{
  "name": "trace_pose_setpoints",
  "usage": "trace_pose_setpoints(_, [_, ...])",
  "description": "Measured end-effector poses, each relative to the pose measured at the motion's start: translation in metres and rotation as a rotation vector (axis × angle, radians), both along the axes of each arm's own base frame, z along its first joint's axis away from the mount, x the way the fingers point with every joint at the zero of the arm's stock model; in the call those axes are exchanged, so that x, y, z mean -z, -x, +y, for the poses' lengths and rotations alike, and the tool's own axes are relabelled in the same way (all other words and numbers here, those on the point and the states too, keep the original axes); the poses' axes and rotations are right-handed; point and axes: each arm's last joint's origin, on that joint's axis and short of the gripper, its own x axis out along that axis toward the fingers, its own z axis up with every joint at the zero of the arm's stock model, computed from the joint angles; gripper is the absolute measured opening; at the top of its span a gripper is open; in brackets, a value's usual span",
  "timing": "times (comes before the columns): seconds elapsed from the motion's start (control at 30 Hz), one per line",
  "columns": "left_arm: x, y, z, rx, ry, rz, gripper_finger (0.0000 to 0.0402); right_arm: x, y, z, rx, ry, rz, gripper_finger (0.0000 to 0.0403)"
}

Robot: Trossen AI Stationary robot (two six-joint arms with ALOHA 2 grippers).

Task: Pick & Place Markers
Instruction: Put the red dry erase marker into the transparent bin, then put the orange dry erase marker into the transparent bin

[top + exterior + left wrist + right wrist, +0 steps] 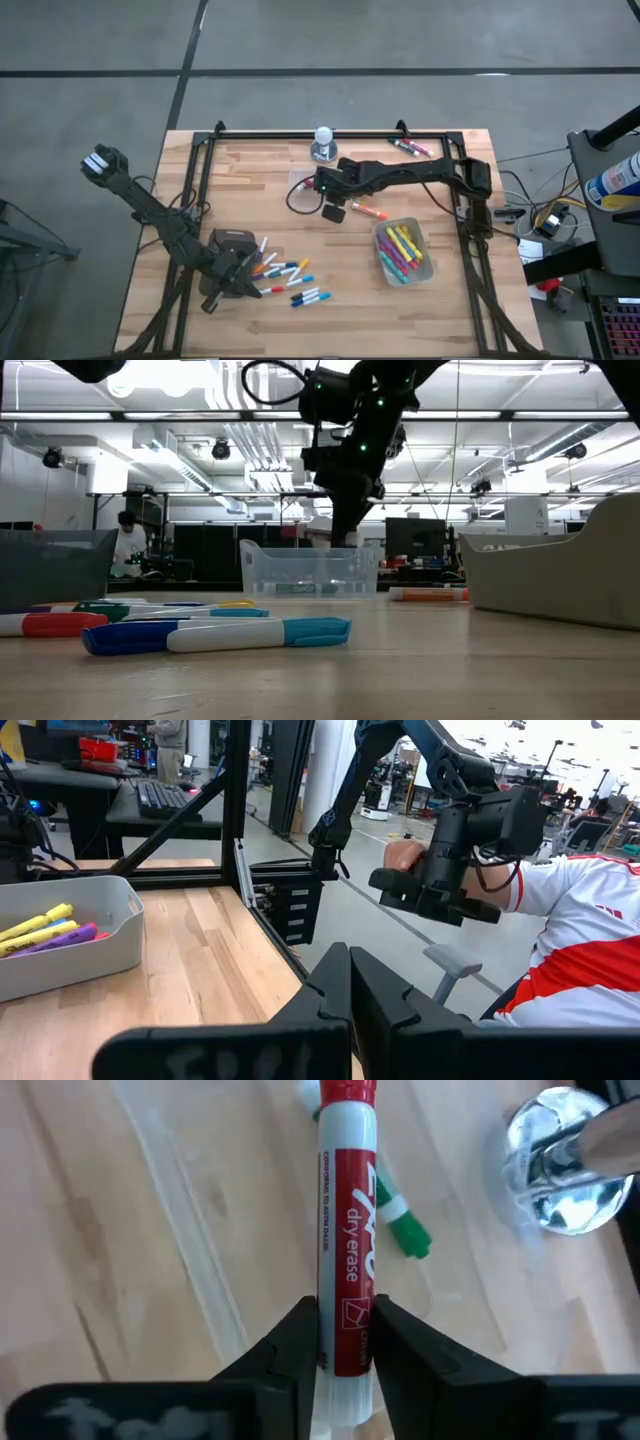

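One red dry-erase marker sits clamped between my right gripper's fingers over the table; my left gripper's fingers are pressed together beside the scattered markers.

A red dry-erase marker sits between two dark fingers, above a green-capped one. Loose markers in mixed colours lie scattered flat on the wood, and yellow, pink and purple ones fill a tub.
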Motion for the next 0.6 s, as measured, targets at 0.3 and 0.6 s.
trace_pose_setpoints(0.3, [0.0,0.0,0.0,0.0,-0.001,0.0,0.0,-0.001,0.002,0.001,-0.015,0.002,0.017,0.017])
trace_pose_setpoints(0.6, [0.0,0.0,0.0,0.0,-0.002,0.001,0.0,-0.039,0.037,0.01,0.033,-0.039,0.097,0.0195])
